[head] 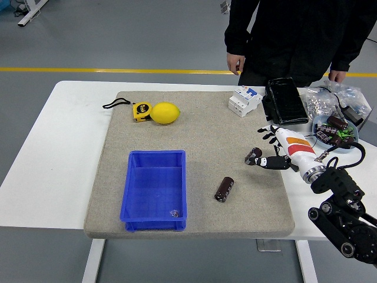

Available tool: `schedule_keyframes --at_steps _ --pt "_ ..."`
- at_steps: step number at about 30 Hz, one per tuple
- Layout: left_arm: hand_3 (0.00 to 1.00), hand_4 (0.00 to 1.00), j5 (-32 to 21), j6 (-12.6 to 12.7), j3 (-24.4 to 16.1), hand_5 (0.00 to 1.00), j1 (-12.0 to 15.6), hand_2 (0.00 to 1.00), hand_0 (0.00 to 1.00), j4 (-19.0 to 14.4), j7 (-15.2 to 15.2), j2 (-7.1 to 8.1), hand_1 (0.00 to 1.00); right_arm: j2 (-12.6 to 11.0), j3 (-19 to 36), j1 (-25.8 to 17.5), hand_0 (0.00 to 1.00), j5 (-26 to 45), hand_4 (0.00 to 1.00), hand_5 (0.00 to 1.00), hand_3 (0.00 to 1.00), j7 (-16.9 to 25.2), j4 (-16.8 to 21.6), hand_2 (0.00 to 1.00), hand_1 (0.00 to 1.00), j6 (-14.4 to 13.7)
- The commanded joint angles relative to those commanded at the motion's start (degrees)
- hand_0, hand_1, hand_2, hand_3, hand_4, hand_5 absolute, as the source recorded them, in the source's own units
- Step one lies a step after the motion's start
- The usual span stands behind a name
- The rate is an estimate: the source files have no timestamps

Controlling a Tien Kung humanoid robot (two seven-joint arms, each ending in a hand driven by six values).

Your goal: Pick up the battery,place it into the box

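Observation:
A dark cylindrical battery (224, 189) lies on the grey mat (200, 135), right of the blue box (154, 190). The box stands open at the mat's front left and holds only a tiny scrap. My right hand (257, 158), white palm and black fingers, reaches in from the right over the mat's right side. Its thumb is by a second dark battery (253, 155) lying on the mat, while the other fingers (268, 134) are spread. The hand is above and right of the first battery, well right of the box.
A lemon (165, 112) and a yellow tape measure (141, 111) lie at the mat's back left. A white breaker (244, 100), a black case (284, 100), plastic bags (330, 97) and a bowl of parts (336, 132) sit at the back right. A person in black stands behind the table, hands down.

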Motion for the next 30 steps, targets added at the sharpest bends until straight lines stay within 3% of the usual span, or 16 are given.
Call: schedule_keyframes --at_steps 3,4,9,10,15,16,30 --pt "0.595 0.64 0.3 0.0 0.0 0.575 0.1 0.691 0.728 0.0 0.1 0.01 0.683 0.2 -0.9 0.2 0.465 0.1 0.998 0.398 0.74 0.3 -0.9 0.617 0.558 -1.0" --pt "0.595 0.639 0.3 0.0 0.0 0.574 0.1 0.691 0.727 0.0 0.2 0.03 0.684 0.3 -1.2 0.3 0.464 0.1 0.998 0.398 0.638 0.4 -1.2 0.594 0.548 -1.4" --pt "0.595 0.639 0.9 -0.1 0.0 0.574 0.2 0.691 0.727 0.0 0.5 0.23 0.684 1.0 -2.9 0.7 0.464 0.5 0.998 0.398 0.638 1.2 -3.6 0.594 0.548 -2.8" --pt "0.594 0.64 0.9 -0.1 0.1 0.575 0.3 0.69 0.727 0.0 0.5 0.27 0.684 1.2 -3.2 0.8 0.46 0.6 0.998 0.391 0.591 1.3 -4.3 0.563 0.535 -3.2" --pt "0.594 0.64 0.7 0.0 0.3 0.575 0.1 0.69 0.727 0.0 0.5 0.36 0.684 1.5 -4.5 1.3 0.46 0.6 0.998 0.391 0.591 1.8 -6.0 0.563 0.535 -4.9" --pt "0.594 0.639 0.5 0.0 0.4 0.571 0.0 0.693 0.726 0.0 0.5 0.39 0.684 1.6 -4.7 1.5 0.423 0.6 0.997 0.37 0.546 1.9 -6.3 0.526 0.523 -5.1" --pt "0.593 0.64 1.1 0.0 0.4 0.57 -0.8 0.694 0.727 0.0 0.7 0.33 0.685 3.0 -5.2 2.5 0.39 2.0 0.962 0.35 0.523 2.7 -11.8 0.507 0.507 -7.4"
